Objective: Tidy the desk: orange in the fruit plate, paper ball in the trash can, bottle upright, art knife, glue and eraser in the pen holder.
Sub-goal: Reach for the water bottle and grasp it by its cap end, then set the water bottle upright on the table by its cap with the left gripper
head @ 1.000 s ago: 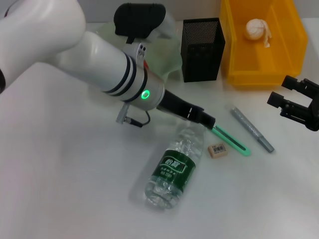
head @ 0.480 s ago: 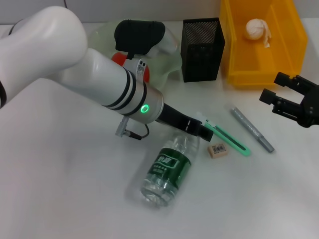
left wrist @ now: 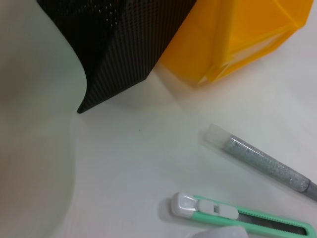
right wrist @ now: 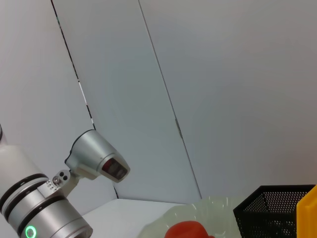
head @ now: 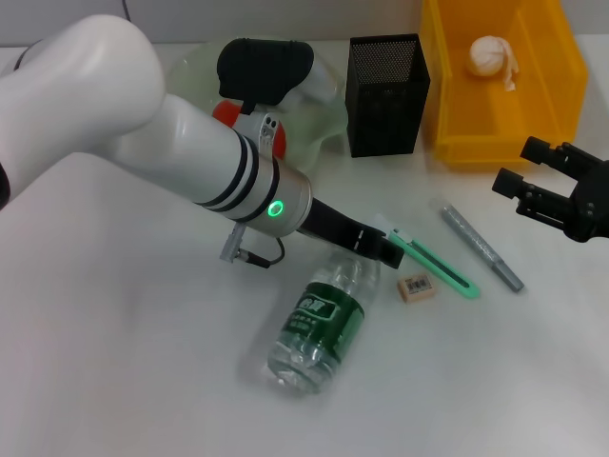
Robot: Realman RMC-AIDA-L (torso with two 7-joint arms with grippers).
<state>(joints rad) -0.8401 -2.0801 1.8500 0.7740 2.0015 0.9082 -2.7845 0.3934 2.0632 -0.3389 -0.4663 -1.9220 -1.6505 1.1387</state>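
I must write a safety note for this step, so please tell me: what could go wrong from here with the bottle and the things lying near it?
1. The water bottle lies on its side with the left gripper at its cap end; being round, it may roll away when gripped or lifted.
2. The green art knife and the eraser lie close beside the cap, so the arm could knock them aside.
3. The right gripper hovers near the glue pen; both arms moving there might collide.

White desk (head: 124, 381), seemingly panelled grey wall (right wrist: 223, 74)
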